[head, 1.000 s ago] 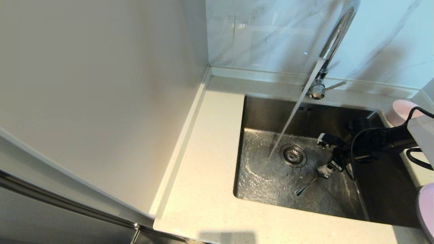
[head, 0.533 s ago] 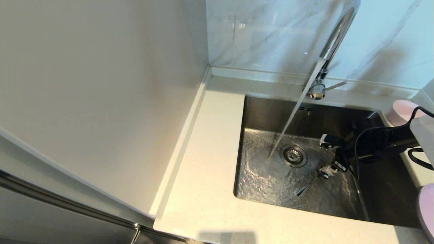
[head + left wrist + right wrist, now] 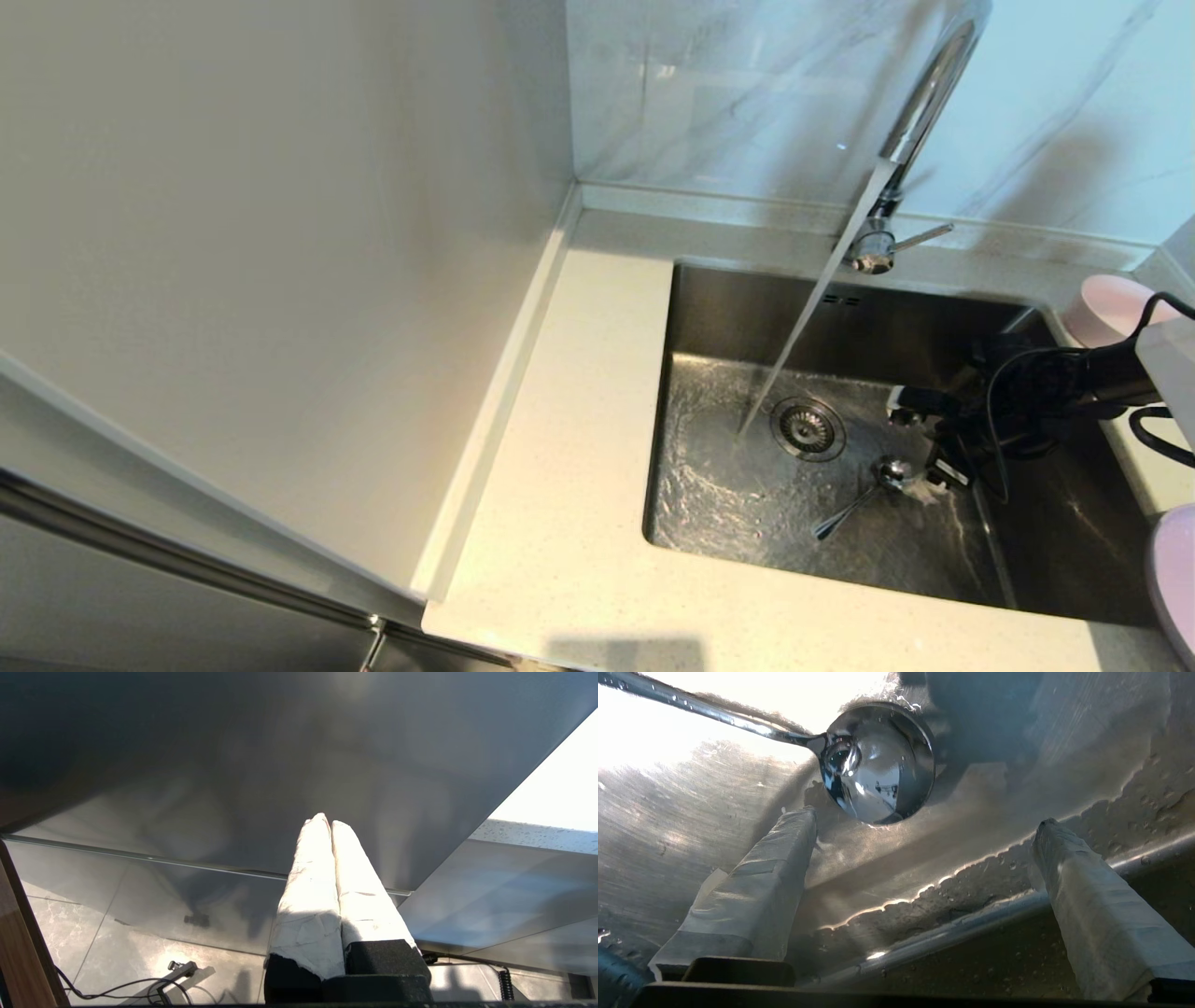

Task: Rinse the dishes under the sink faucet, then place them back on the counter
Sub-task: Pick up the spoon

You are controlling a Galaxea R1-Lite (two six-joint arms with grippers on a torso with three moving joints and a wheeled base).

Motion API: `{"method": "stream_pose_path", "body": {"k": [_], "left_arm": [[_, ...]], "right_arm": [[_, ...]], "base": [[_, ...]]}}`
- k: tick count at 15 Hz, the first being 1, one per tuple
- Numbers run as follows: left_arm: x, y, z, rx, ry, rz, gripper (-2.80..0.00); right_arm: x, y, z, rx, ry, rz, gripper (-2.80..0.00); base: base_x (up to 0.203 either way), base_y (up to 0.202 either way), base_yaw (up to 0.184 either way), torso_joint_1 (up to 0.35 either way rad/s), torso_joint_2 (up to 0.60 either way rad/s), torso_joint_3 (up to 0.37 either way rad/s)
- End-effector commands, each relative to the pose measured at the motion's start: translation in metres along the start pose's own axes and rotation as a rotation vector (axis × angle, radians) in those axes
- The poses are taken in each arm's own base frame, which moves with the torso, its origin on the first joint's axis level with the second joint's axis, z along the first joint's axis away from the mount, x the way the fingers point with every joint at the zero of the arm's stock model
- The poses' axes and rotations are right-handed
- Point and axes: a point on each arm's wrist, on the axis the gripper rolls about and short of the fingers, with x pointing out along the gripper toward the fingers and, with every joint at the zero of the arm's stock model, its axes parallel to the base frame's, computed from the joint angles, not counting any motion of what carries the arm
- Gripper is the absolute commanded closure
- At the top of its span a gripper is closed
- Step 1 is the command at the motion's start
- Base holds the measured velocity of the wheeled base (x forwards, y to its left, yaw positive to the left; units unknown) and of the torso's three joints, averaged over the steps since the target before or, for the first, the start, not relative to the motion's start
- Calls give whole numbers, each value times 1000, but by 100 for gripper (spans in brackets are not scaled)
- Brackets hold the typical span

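Observation:
Water runs from the chrome faucet [image 3: 924, 93] into the steel sink [image 3: 747, 308], landing just left of the drain strainer [image 3: 808, 427]. The silver spoon [image 3: 854, 504] lies free on the wet sink floor, its bowl [image 3: 878, 765] pointing toward my right gripper [image 3: 924, 439]. That gripper [image 3: 924, 819] hovers low in the sink, open, just right of the spoon bowl and not touching it. The pink bowl [image 3: 1111, 308] stands on the counter at the back right. The lilac plate [image 3: 1178, 579] shows at the right edge. My left gripper [image 3: 327, 821] is shut and empty, parked in front of the tall panel.
The cream counter [image 3: 579, 420] runs along the sink's left and front. A tall pale panel [image 3: 280, 233] closes off the left side. The marble wall [image 3: 747, 93] stands behind the faucet, whose side lever [image 3: 924, 235] points right. The right arm's black cable [image 3: 1153, 439] loops over the sink's right rim.
My right gripper has drawn back to the right, uncovering the spoon's bowl. The spoon stays on the sink floor. Water keeps running.

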Motion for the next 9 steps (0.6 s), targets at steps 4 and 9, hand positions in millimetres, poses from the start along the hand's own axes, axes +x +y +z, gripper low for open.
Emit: {"method": "stream_pose_path", "body": {"k": [4, 9], "left_arm": [[0, 0, 0, 0, 0, 1, 0], [0, 0, 0, 0, 0, -1, 0]], "right_arm": [[6, 2, 1, -11, 0, 11, -280], [15, 3, 8, -21, -10, 12, -280]], "base": [[0, 0, 0, 0, 0, 0], [0, 0, 0, 0, 0, 0]]}}
